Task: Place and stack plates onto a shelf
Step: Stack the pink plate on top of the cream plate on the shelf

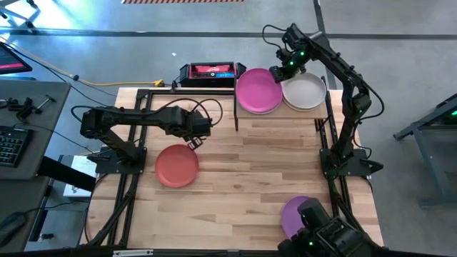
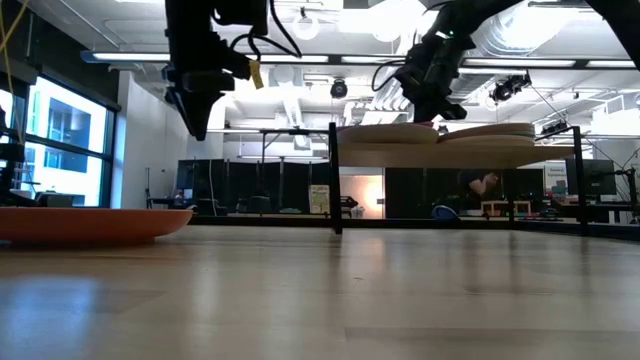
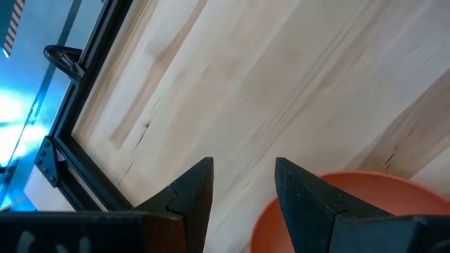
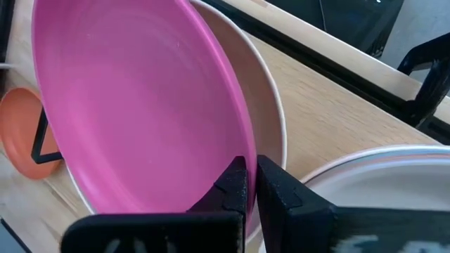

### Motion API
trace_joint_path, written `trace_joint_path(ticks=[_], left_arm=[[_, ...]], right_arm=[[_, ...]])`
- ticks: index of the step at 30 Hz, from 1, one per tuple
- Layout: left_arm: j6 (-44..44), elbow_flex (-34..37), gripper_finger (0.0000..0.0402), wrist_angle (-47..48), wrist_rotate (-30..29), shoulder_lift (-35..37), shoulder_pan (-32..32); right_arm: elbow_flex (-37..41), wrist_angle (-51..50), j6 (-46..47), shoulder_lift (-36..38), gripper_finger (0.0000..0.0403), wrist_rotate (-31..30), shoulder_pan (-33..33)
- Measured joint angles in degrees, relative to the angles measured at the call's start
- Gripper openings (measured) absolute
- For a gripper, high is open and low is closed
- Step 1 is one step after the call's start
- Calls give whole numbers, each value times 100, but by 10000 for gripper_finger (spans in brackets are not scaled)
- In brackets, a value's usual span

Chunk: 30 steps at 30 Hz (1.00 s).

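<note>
The round matte magenta plate (image 4: 133, 105) lay on top of a stack on the small light-wood shelf on thin black posts (image 1: 319, 116), with a pale peach plate (image 4: 264, 119) showing directly beneath it. Its rim ran between the right jaws (image 4: 252, 184), which were pinched almost closed on that edge, so the right gripper appeared to have the plate in hand at the rim nearest it. Just beside those jaws, on the same shelf, sat a second stack topped by an off-white round plate (image 1: 305, 91).

Well apart from the right jaws, down on the light-wood tabletop (image 1: 271, 164), lay the orange-red round plate (image 1: 176, 165). The left jaws (image 3: 242, 186) hung above the bare wood, parted by a moderate gap and holding nothing, with the orange-red plate's edge just beside one finger. A purple round plate (image 1: 294, 214) lay at the tabletop's near edge, partly hidden by a dark camera mount, far from both pairs of jaws.

The plates looked stiff, light and shallow, with a matte surface that should give fair grip but a thin rim that could slip or tip. The rim seemed the only place to take hold, pinched squarely so the plate would not swing. A plate lying flat on wood would likely need a finger worked under its lip.
</note>
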<state>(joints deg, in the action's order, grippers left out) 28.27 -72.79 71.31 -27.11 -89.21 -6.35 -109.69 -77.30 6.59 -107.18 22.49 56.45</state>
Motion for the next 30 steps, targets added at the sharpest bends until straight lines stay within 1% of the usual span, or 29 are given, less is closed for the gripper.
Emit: trace_joint_path(ticks=[4,8,18,28,30], left_arm=[[0,0,143,-187,0,0,0],[0,0,143,-405,0,0,0],[2,0,143,-979,-2,0,0],[2,0,143,-1522,-2,0,2],[2,0,143,-1631,-2,0,2]], right_arm=[[0,-17,57,0,1,-48,0],[0,-32,94,0,1,-277,2],[0,-54,256,-2,1,-254,2],[0,-301,531,-1,1,-249,-5],[0,-307,558,-1,1,-407,-22]])
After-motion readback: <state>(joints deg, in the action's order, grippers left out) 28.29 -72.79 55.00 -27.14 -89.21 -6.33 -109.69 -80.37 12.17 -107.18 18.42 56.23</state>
